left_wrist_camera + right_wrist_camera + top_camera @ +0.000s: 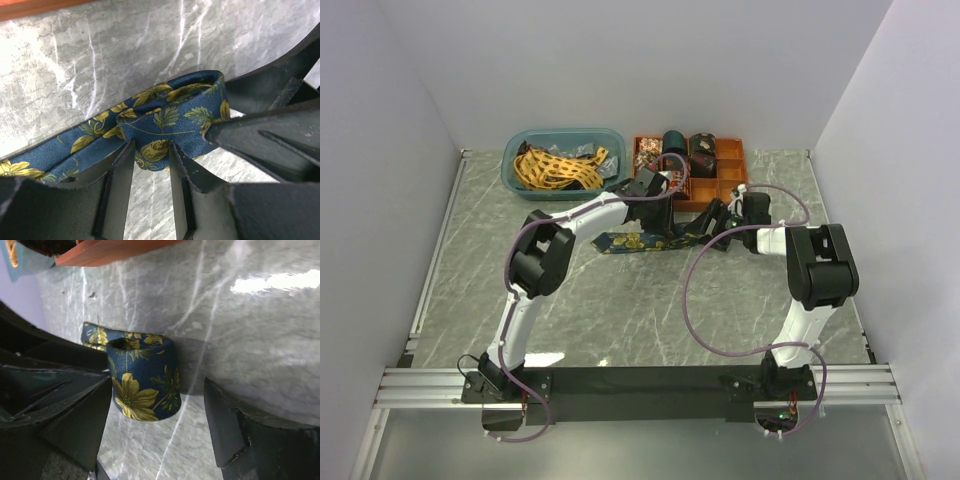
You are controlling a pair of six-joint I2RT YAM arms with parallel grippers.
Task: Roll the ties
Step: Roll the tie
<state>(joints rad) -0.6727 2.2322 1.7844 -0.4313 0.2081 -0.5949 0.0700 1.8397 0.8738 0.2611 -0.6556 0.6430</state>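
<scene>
Top external: high behind the arm bases, whole table (620,310) below.
Left wrist: close on the tie (170,120), facing the far edge.
Right wrist: equally close, seemingly facing far-left.
Shared: tie's rolled end.

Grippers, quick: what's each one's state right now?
Left gripper: straddles the tie at its fold; grip cannot be told.
Right gripper: open around the rolled end.

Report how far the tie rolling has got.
Done: what look like several rolled ties sit in the orange tray. In hand: the blue floral tie has only its end curled into a roll, the left gripper at the fold, the right gripper open around the roll. Left: its flat length, plus the yellow tie in the teal bin.
</scene>
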